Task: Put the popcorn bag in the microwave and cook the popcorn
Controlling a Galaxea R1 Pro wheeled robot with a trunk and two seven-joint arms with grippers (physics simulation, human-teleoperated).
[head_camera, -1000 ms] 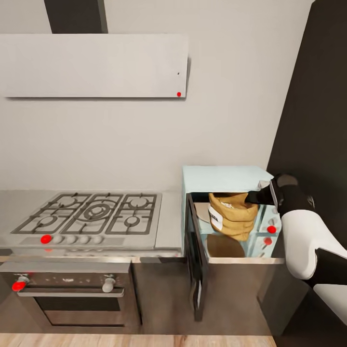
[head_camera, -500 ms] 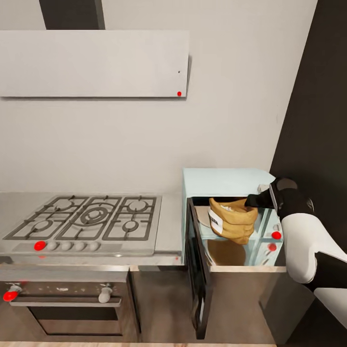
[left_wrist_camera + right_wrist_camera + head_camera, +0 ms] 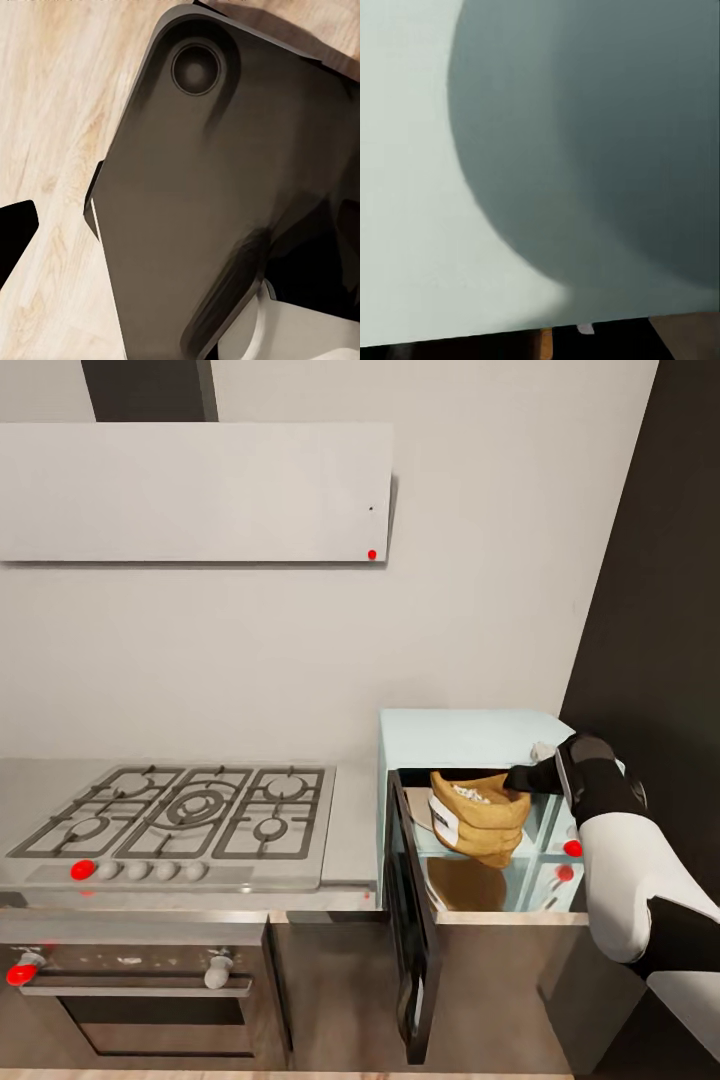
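The pale mint microwave (image 3: 465, 730) stands right of the hob with its dark glass door (image 3: 410, 920) swung wide open. The tan popcorn bag (image 3: 480, 822) is inside the cavity, tilted a little, its white label facing left and pale popcorn (image 3: 468, 794) showing at the top. My right gripper (image 3: 520, 778) reaches in from the right and is shut on the bag's rolled rim. I cannot tell whether the bag's base touches the cavity floor. In the right wrist view a mint wall (image 3: 405, 187) with a dark rounded shadow is close up.
A steel gas hob (image 3: 185, 820) with a red-lit knob sits left of the microwave, over a steel oven (image 3: 140, 990). A grey hood (image 3: 190, 490) hangs above. A dark tall panel (image 3: 650, 610) stands at the right. The left wrist view looks onto my dark base (image 3: 225, 195) over wooden floor (image 3: 52, 112).
The head camera shifted slightly at first. My right gripper still holds the bag in the microwave cavity, and the bag sits much as before.
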